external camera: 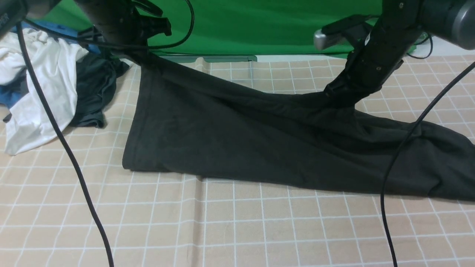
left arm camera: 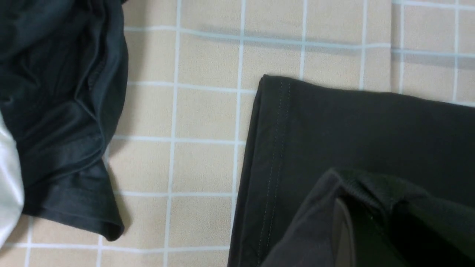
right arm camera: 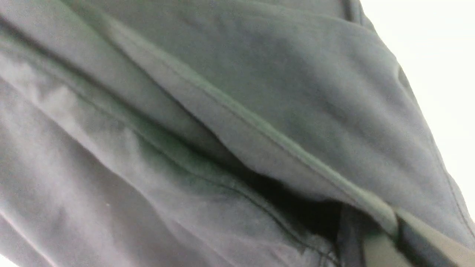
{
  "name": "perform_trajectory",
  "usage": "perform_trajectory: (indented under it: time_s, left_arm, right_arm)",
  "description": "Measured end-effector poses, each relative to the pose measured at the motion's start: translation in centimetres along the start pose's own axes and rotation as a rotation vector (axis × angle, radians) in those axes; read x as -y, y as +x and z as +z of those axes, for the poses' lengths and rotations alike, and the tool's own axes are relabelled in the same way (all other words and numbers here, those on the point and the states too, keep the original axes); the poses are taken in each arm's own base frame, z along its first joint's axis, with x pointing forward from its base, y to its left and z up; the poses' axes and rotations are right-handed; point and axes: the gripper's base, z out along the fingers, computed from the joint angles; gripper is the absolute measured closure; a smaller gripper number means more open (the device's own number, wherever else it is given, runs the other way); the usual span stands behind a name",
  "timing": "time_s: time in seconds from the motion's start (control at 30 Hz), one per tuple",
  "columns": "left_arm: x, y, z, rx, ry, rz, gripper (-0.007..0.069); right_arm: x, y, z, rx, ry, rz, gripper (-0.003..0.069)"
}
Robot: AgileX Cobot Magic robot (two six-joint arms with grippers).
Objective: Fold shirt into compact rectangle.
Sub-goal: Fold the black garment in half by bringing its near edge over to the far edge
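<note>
Black shirt [external camera: 230,137] hem near dark garment [external camera: 92,92]; bare tablecloth [external camera: 237,230] nearside.

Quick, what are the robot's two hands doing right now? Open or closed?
Left gripper: closed, holding up one end of the black shirt.
Right gripper: closed, pinching the black shirt lower down.

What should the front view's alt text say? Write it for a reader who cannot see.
A large black soft-fabric T-shirt lies spread on a beige white-gridded tablecloth, pinched and tented upward at two points by the left gripper and right gripper. A crumpled white garment and dark grey-green garment lie heaped at the left.
</note>
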Motion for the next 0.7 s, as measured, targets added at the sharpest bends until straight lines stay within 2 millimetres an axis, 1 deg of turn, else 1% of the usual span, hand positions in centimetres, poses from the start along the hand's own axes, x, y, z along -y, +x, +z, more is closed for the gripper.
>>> perform_trajectory:
  time_s: [0.07,0.2,0.27,0.33,0.37,0.4,0.5,0.57,0.63,0.7]
  left_arm:
    - [0.0,0.0,0.1,-0.002,0.0,0.0,0.0589]
    - [-0.1,0.1,0.9,-0.019,-0.004,0.0,0.0589]
    - [-0.2,0.2,1.4,-0.031,-0.01,0.002,0.0589]
    - [-0.2,0.2,1.6,-0.035,-0.012,0.002,0.0589]
    - [-0.2,0.2,1.7,-0.038,-0.013,0.002,0.0589]
    - [-0.3,0.2,1.8,-0.039,-0.014,0.002,0.0589]
    - [-0.3,0.3,2.1,-0.047,-0.016,0.002,0.0589]
    - [-0.3,0.3,2.2,-0.051,-0.016,0.002,0.0589]
    - [-0.3,0.3,2.3,-0.052,-0.017,0.002,0.0589]
    - [-0.3,0.3,2.3,-0.052,-0.017,0.003,0.0589]
  right_arm:
    - [0.0,0.0,0.5,-0.009,-0.002,-0.012,0.0606]
    - [-0.1,0.0,2.1,-0.015,-0.007,-0.017,0.0606]
    - [-0.1,-0.1,3.0,-0.006,-0.004,-0.01,0.0596]
    - [0.0,-0.3,3.3,0.008,0.0,-0.006,0.0579]
    - [0.0,-0.4,3.4,0.023,0.003,0.0,0.0542]
    - [0.0,-0.5,3.4,0.029,0.005,0.0,0.0519]
    - [0.1,-0.6,3.0,0.04,0.008,0.005,0.0358]
    - [0.0,-0.5,2.1,0.04,0.007,0.02,0.027]
    - [-0.1,-0.4,1.2,0.031,0.003,0.054,0.0233]
    - [-0.3,-0.3,0.8,0.011,-0.003,0.069,0.0227]
